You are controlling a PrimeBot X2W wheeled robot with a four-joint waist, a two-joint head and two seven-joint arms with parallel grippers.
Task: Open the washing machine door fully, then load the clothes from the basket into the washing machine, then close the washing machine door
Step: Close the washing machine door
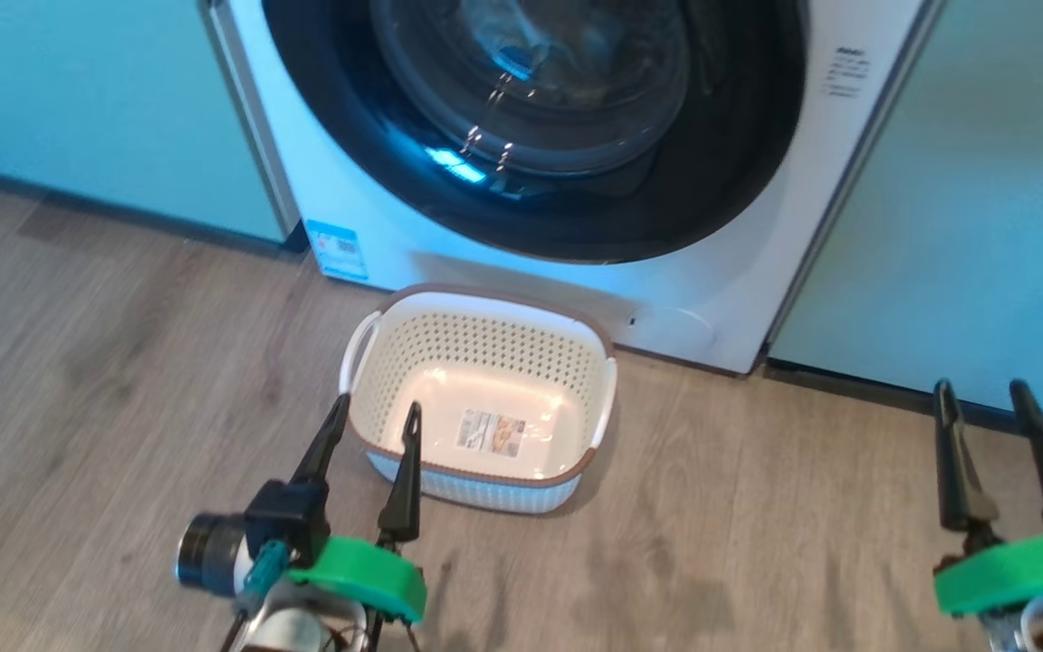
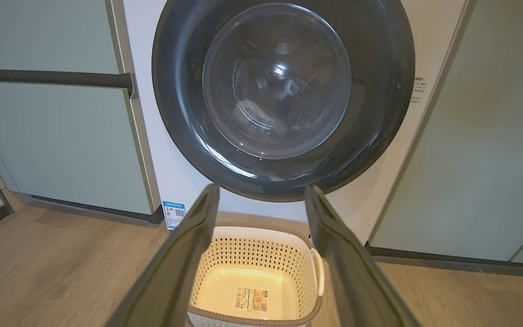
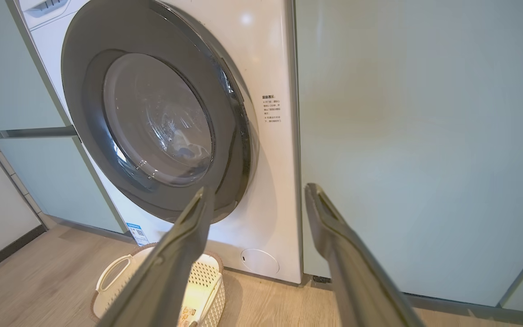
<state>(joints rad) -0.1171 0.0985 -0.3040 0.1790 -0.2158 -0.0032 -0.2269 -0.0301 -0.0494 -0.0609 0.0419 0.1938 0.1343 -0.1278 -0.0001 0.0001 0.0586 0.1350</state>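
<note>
Where the head view looks down at the wooden floor, the basket stands just before the base of the washing machine, holding nothing but the label sticker on its bottom. The washing machine door looks shut against the white front. The left gripper reaches forward at the basket's near left corner, fingers pointing up the view and jaws apart with nothing between them. The right gripper is held level at the lower right, well apart from the basket, jaws likewise apart and holding nothing. In the left wrist view, the left gripper points at the lower rim of the door, with the basket below between its spread fingers and a blue QR sticker at the machine's lower corner. In the right wrist view, the right gripper aims at the machine's right edge beside a pale green cabinet. Behind the glass of the door lie the clothes, pale with a blue piece.
</note>
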